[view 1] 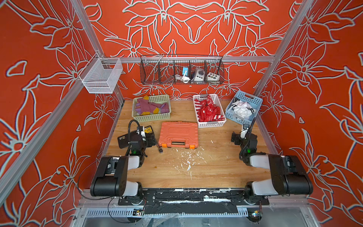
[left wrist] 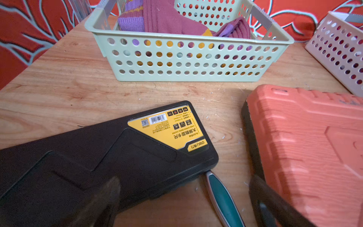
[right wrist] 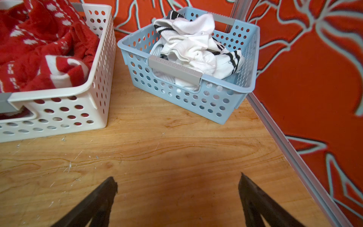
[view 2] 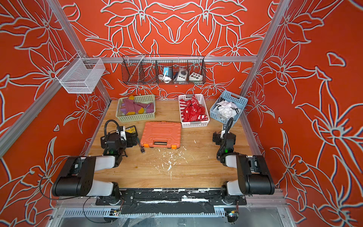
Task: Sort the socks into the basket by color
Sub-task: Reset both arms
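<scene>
on the scuffed wooden table [view 1: 206, 167], red floral walls [view 1: 49, 118] around

black case [view 1: 123, 141] part hidden under L arm [view 1: 135, 142] | white basket [right wrist: 98, 110] cut by edge | teal handle [left wrist: 222, 196] end cut off

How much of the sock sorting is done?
Looks finished. Purple-and-mustard socks lie in the green plastic basket, red-and-white socks in the white plastic basket, white black-striped socks in the blue plastic basket. Both jaws stand open, empty. No sock shows on the wooden table.

The left pincer [left wrist: 183, 182] and the right pincer [right wrist: 177, 178] spread wide, empty, hovering low.
</scene>
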Available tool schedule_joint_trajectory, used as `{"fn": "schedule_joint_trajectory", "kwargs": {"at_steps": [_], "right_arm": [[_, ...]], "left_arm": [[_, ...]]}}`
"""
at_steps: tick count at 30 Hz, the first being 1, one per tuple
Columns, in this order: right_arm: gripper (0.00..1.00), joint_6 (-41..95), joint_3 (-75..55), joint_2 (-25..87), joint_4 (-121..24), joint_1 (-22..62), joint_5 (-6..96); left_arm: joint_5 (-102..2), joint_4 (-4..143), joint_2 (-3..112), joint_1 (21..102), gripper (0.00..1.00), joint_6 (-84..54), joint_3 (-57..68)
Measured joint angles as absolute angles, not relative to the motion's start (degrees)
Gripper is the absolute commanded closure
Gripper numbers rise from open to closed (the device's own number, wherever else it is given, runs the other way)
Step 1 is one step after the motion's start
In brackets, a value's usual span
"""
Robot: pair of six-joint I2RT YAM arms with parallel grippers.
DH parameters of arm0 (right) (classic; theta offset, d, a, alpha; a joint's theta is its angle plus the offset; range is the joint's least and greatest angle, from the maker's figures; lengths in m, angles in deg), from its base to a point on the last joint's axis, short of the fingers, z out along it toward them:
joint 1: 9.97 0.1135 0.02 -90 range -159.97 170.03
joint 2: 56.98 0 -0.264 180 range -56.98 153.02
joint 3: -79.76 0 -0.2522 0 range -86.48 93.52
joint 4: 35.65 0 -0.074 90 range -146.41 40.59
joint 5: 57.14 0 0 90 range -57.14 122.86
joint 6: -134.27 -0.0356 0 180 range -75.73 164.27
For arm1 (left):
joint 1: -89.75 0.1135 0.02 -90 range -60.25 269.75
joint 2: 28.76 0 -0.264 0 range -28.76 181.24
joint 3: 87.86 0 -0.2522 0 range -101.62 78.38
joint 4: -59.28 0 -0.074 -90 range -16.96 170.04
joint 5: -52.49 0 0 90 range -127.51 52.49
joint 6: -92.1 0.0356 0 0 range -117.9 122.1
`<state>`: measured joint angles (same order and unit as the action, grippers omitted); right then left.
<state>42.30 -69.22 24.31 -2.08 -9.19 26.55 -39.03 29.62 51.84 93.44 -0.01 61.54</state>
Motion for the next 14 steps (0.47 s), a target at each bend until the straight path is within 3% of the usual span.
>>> {"fn": "schedule_joint_trajectory", "kwargs": {"at_steps": [14], "right_arm": [[0.02,42.34,-69.22,24.31,-2.08,-9.19,26.92]], "left_arm": [[-37.12,29.71,51.91,90.44,0.00,1.30,61.14]]}}
